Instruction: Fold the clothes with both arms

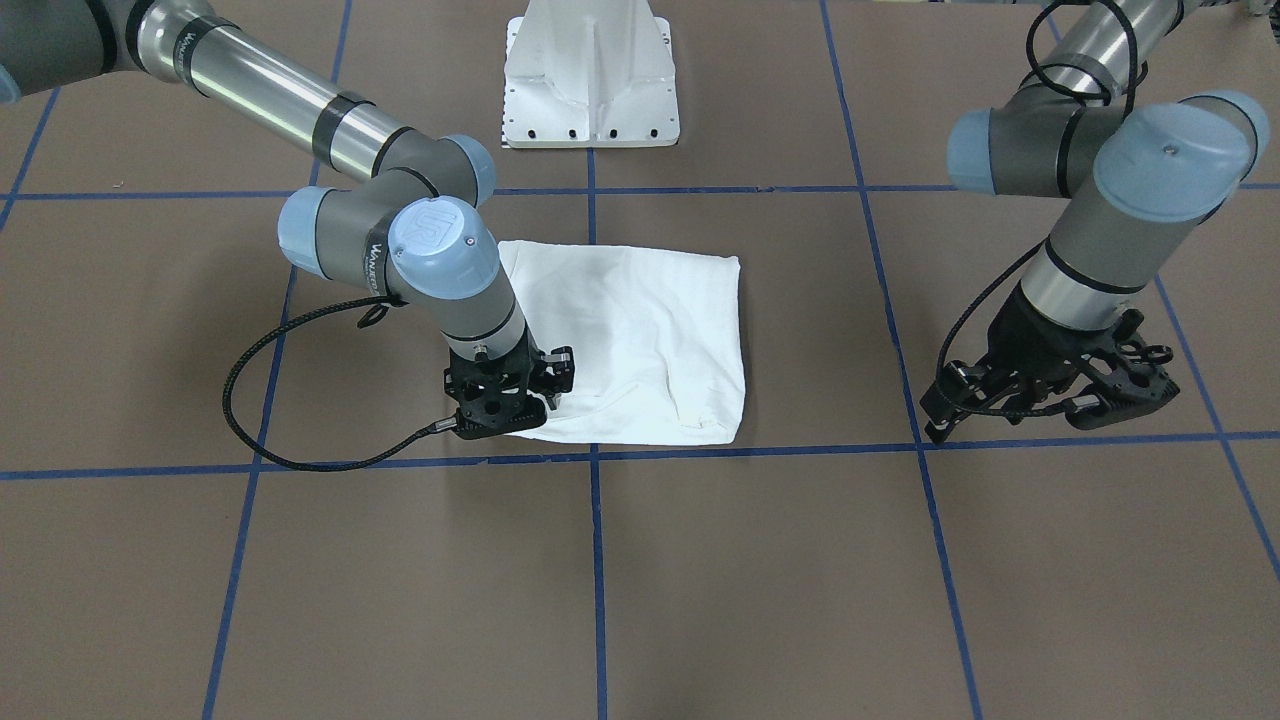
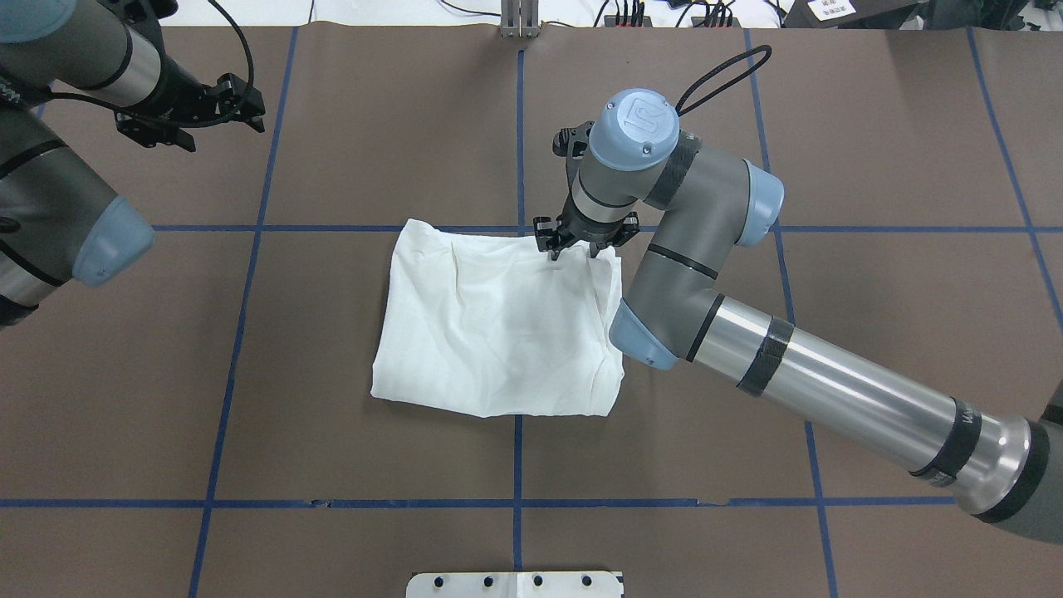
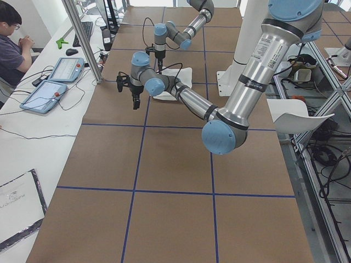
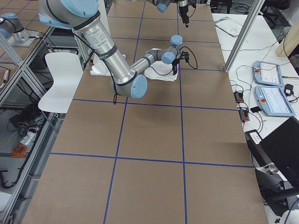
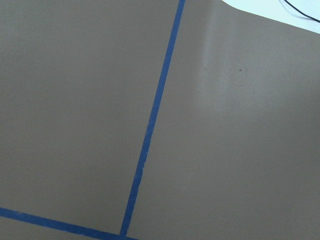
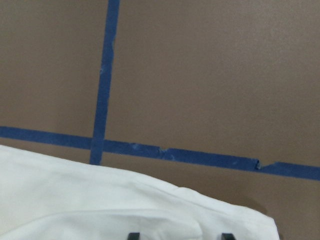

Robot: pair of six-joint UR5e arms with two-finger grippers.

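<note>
Overhead exterior view: we see the white shirt [image 2: 490,332] lying folded into a rough rectangle at the middle of the desk [image 2: 374,457], its longer side running left to right. The right hand [image 2: 574,254] stands tips-down on the shirt's far right corner, fingers parted and gripping nothing, with the cloth spreading from it toward the robot and leftward. The left hand [image 2: 249,106], also spread and empty, hangs well apart beyond the far left. We judge the right arm much the nearer for the next fold.
</note>
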